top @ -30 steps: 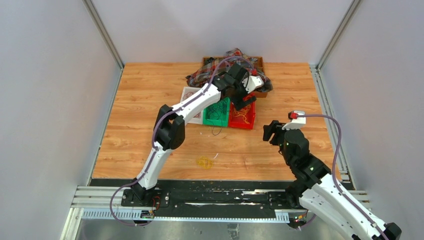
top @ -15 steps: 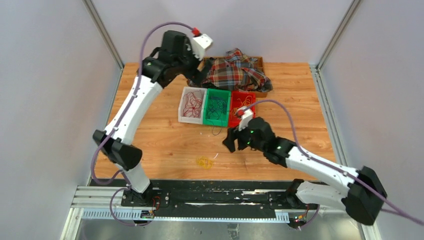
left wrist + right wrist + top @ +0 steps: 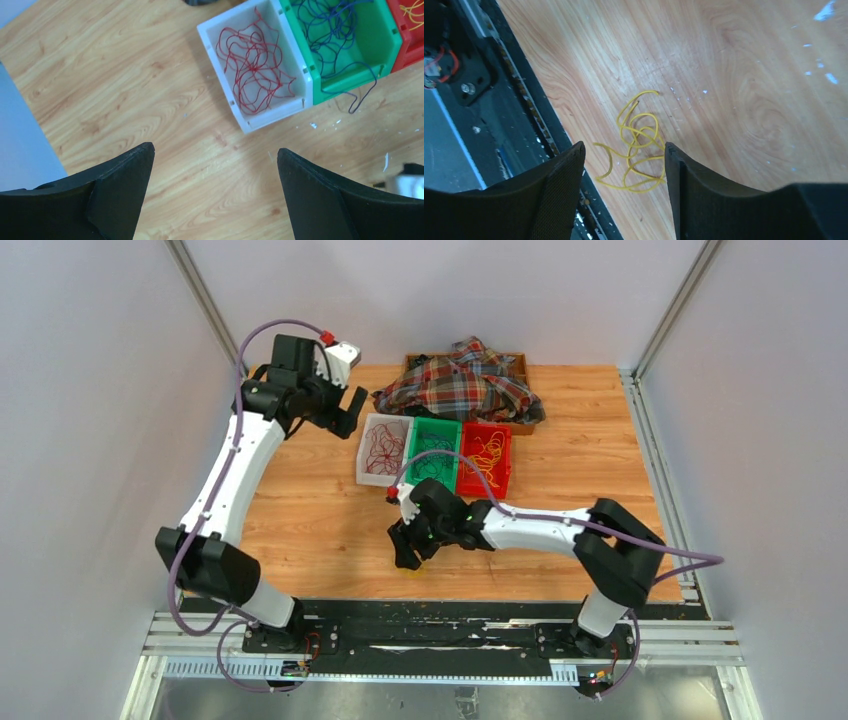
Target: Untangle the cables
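A loose yellow cable bundle point(image 3: 638, 142) lies on the wooden table near its front edge. My right gripper point(image 3: 624, 146) is open and hangs just above it, one jaw on each side, holding nothing. In the top view the right gripper point(image 3: 406, 550) covers most of that bundle. My left gripper point(image 3: 350, 412) is open and empty, high over the back left of the table; in its own view the left gripper point(image 3: 215, 150) frames bare wood. A red cable point(image 3: 255, 70) lies in a white bin point(image 3: 366, 462), a dark cable point(image 3: 340, 30) in a green bin point(image 3: 452, 462), with one end hanging out.
A red bin point(image 3: 497, 484) with yellow cable stands right of the green one. A plaid cloth point(image 3: 465, 385) lies heaped on a wooden box at the back. The black base rail point(image 3: 499, 115) runs just beyond the table's front edge. Walls close both sides.
My left arm has swung from the bins up and away to the back left. My right arm has reached left and down over the yellow bundle.
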`<act>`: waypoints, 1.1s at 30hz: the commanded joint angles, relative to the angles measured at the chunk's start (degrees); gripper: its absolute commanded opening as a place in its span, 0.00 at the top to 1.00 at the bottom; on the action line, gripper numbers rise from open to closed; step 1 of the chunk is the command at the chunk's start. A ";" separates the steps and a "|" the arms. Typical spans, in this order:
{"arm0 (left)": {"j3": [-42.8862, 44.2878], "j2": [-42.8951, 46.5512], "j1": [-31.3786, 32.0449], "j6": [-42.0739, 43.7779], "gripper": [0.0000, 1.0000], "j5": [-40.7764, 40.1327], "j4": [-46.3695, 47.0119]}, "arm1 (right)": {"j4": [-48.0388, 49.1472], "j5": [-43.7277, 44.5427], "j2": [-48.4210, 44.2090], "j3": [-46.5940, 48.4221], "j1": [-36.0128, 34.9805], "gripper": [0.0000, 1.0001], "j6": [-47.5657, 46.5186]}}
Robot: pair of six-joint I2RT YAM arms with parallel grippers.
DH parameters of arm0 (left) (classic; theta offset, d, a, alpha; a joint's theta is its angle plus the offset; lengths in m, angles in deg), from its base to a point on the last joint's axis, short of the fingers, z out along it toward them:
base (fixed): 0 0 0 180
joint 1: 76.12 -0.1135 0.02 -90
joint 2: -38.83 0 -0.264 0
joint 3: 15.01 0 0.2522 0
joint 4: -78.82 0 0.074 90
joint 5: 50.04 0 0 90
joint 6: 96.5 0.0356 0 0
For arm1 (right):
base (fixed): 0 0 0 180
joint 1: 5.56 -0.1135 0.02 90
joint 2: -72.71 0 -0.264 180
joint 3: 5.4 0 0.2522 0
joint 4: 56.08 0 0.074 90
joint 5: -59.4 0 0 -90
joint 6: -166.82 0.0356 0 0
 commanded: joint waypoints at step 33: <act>-21.42 16.40 -7.42 3.50 0.02 -0.10 13.40 | -4.12 16.96 -4.58 15.15 32.50 0.99 -6.02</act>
